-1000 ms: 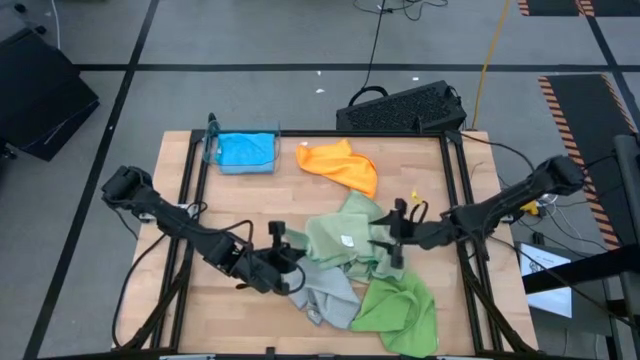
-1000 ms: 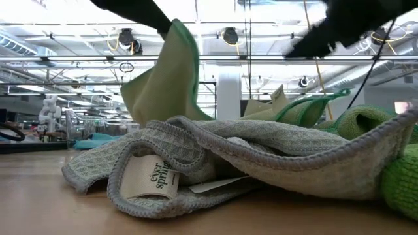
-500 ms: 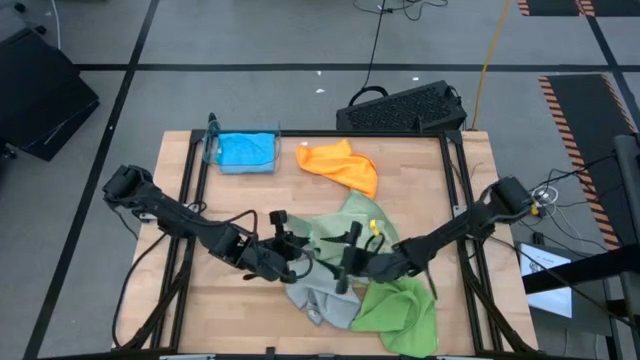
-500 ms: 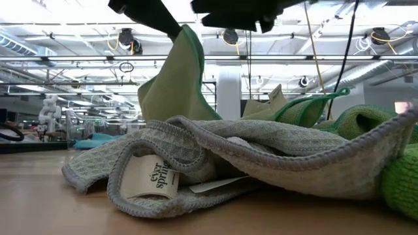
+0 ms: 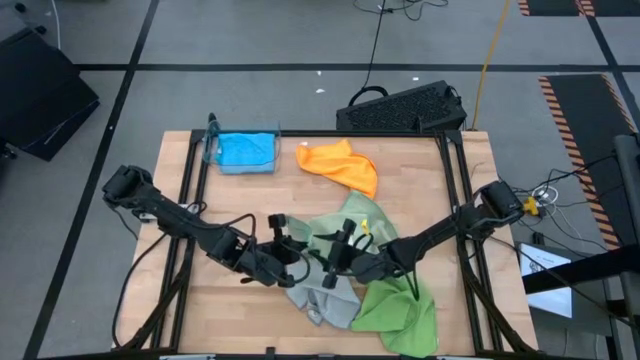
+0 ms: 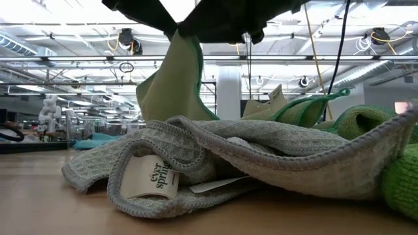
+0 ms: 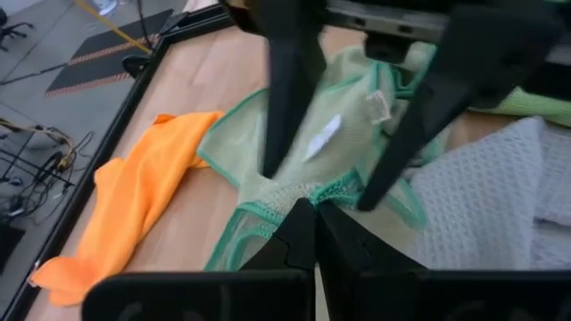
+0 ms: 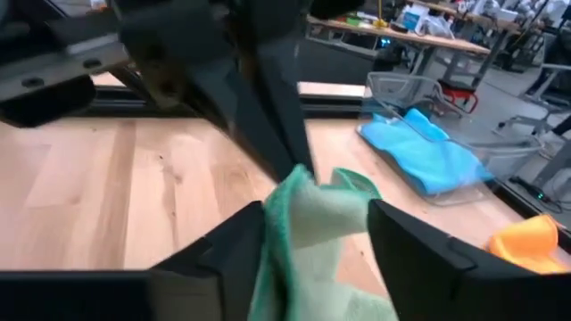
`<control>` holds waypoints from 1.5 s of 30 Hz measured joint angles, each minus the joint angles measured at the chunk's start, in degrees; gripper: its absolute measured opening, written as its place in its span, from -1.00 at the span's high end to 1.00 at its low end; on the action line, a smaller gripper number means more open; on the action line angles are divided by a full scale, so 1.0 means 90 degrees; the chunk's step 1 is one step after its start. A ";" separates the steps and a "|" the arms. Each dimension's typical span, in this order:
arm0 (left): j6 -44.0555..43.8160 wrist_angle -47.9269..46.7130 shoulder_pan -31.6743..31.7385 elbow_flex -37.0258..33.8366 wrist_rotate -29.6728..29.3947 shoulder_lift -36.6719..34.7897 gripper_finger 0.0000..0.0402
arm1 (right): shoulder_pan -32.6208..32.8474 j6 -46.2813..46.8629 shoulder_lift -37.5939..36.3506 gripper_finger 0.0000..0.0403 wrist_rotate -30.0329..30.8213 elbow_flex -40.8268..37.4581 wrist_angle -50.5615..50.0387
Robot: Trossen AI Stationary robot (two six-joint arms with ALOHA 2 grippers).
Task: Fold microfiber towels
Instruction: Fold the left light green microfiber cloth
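A: High view. Left gripper (image 5: pixel 298 262) and right gripper (image 5: pixel 335 262) meet over the heap of towels in the near half of the table (image 5: pixel 420 180). Left fingers are clenched on a raised corner of a pale sage green towel (image 5: pixel 345 232). The right gripper's fingers stand apart on either side of that same corner; from above I cannot tell whether they touch it.

B: Right wrist view settles part of that: the right fingers (image 8: pixel 419 245) flank the green-edged cloth with its tip rising between them, not yet pinched. The left wrist view shows the closed left fingertips (image 7: pixel 303 234) gripping the towel's green hem, the other arm's two fingers in front.

A: The low view adds what the others lack: the sage corner hangs lifted like a tent above the light grey towel (image 6: pixel 261 150), whose label faces the camera.

B: Containers: a clear tray (image 5: pixel 212 152) at the far left corner holds the bright blue towel (image 5: pixel 245 150). Nothing else shows in it.

A: The orange towel (image 5: pixel 345 165) lies loose, just right of the tray, apart from the heap. The bright green towel (image 5: pixel 400 305) sits at the near edge, overhanging toward the frame rail.

B: Open room: bare wood left of the heap and along the right side.
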 joint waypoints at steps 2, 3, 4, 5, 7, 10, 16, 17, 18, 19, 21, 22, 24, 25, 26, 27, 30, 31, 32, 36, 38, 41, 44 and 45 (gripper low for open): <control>-0.0002 0.0024 0.0011 -0.0002 -0.0049 0.0000 0.99 | -0.0066 0.0045 0.0068 0.23 -0.0102 0.0000 0.0042; -0.0002 0.0041 0.0011 -0.0002 -0.0060 0.0000 0.99 | -0.0097 0.0058 0.0097 0.29 -0.0186 0.0000 0.0060; -0.0002 0.0052 0.0002 -0.0002 -0.0074 0.0000 0.99 | -0.0128 0.0096 0.0104 0.34 -0.0325 -0.0007 0.0047; -0.0002 0.0056 0.0002 -0.0002 -0.0074 0.0000 0.99 | -0.0168 0.0139 0.0105 0.39 -0.0479 -0.0007 0.0040; -0.0002 0.0074 -0.0001 -0.0002 -0.0077 0.0000 0.99 | -0.0212 0.0180 0.0092 0.46 -0.0503 -0.0016 0.0060; -0.0016 0.0071 0.0009 -0.0002 -0.0081 0.0000 0.99 | -0.0225 0.0058 0.0096 0.57 -0.0452 -0.0046 0.0059; -0.0041 0.0071 0.0004 -0.0007 -0.0083 0.0000 0.99 | -0.0242 -0.0028 0.0092 0.89 -0.0500 -0.0046 -0.0041; -0.0041 0.0069 0.0004 -0.0007 -0.0095 0.0000 0.99 | -0.0243 -0.0061 0.0092 0.94 -0.0500 -0.0046 -0.0072; -0.0041 0.0071 0.0005 -0.0007 -0.0139 0.0000 0.99 | -0.0243 -0.0119 0.0092 0.96 -0.0526 -0.0046 -0.0077; -0.0035 0.0069 0.0004 -0.0007 -0.0189 0.0000 0.99 | -0.0237 -0.0174 0.0090 0.97 -0.0611 -0.0046 -0.0072; 0.0060 0.0069 -0.0001 -0.0010 -0.0242 0.0000 0.98 | -0.0237 -0.0212 0.0064 0.96 -0.0756 -0.0044 -0.0102; 0.0125 0.0069 -0.0003 -0.0010 -0.0241 0.0000 0.97 | -0.0237 -0.0302 0.0031 0.96 -0.0877 -0.0046 -0.0163; 0.0236 0.0047 -0.0016 -0.0010 -0.0216 0.0000 0.91 | -0.0229 -0.0492 -0.0089 0.97 -0.1122 -0.0045 -0.0370; 0.0273 0.0023 -0.0035 -0.0010 -0.0187 0.0000 0.85 | -0.0210 -0.0585 -0.0167 0.98 -0.1193 -0.0046 -0.0558; 0.0289 -0.0018 -0.0063 -0.0010 -0.0180 0.0000 0.78 | -0.0184 -0.0693 -0.0237 0.98 -0.1248 -0.0046 -0.0741; 0.0268 -0.0088 -0.0093 -0.0010 -0.0183 0.0000 0.69 | -0.0150 -0.0797 -0.0318 0.98 -0.1336 -0.0048 -0.0945; 0.0105 -0.0333 -0.0239 -0.0010 -0.0304 0.0000 0.38 | -0.0058 -0.1037 -0.0574 0.98 -0.1711 -0.0053 -0.1541; 0.0057 -0.0369 -0.0295 -0.0010 -0.0348 0.0000 0.29 | -0.0035 -0.1064 -0.0629 0.98 -0.1851 -0.0053 -0.1719; 0.0012 -0.0441 -0.0357 -0.0010 -0.0371 -0.0001 0.19 | -0.0014 -0.1052 -0.0662 0.98 -0.1884 -0.0051 -0.1860; -0.0285 -0.0871 -0.0580 -0.0010 -0.0367 -0.0002 -0.12 | 0.0062 -0.1058 -0.0666 0.98 -0.1891 -0.0056 -0.2088; -0.0714 -0.1179 -0.0665 -0.0010 -0.0268 -0.0002 -0.23 | 0.0100 -0.1058 -0.0673 0.98 -0.1868 -0.0054 -0.2085; -0.1284 -0.1543 -0.0789 -0.0016 -0.0077 -0.0002 -0.31 | 0.0169 -0.1111 -0.0668 0.98 -0.1836 -0.0056 -0.2089; -0.1374 -0.1415 -0.0861 -0.0214 -0.0110 -0.0007 -0.31 | 0.0216 -0.1211 -0.0668 0.99 -0.1826 -0.0056 -0.2059; -0.1333 -0.1324 -0.0860 -0.0332 -0.0160 -0.0007 -0.30 | 0.0224 -0.1223 -0.0668 0.99 -0.1826 -0.0056 -0.2058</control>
